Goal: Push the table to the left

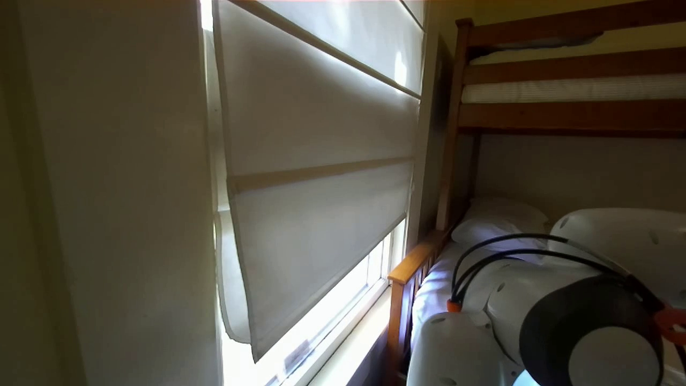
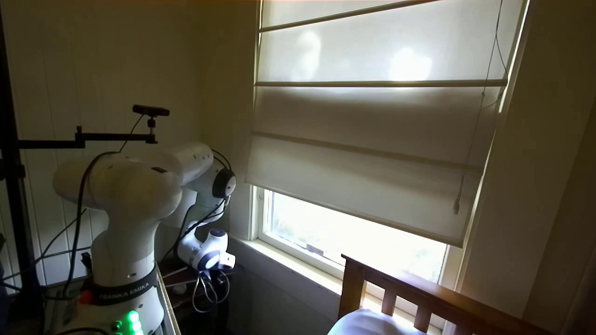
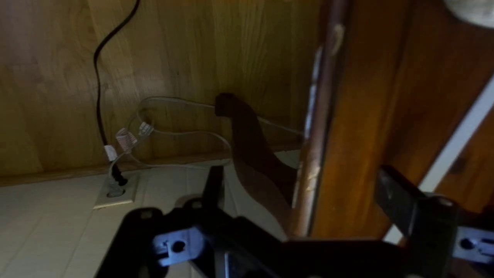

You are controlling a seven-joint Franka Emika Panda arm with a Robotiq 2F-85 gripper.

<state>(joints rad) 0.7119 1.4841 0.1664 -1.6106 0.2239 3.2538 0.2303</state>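
In the wrist view the fingers (image 3: pixel 397 200) are released and spread wide, the edge of the bench (image 3: pixel 355 116) between them; whether they touch it, I cannot tell. A curved leg (image 3: pixel 256 154) juts from under the bench, near the wall (image 3: pixel 50 231). In an exterior view the arm (image 2: pixel 135 195) bends down beside the window (image 2: pixel 354 228).

In my wrist view the table (image 3: pixel 357 135) looks like wood, faintly glossy on its face, rough and chipped along its edge; my gripper (image 3: pixel 305 189) is matt, with metal plates (image 3: pixel 196 242); the floor (image 3: pixel 193 58) is smooth wooden boards; in both exterior views I see a matt cloth blind (image 2: pixel 368 121), a bed frame (image 1: pixel 573 115) of smooth wood and an arm (image 2: pixel 135 195) with a smooth, plastic-looking shell.
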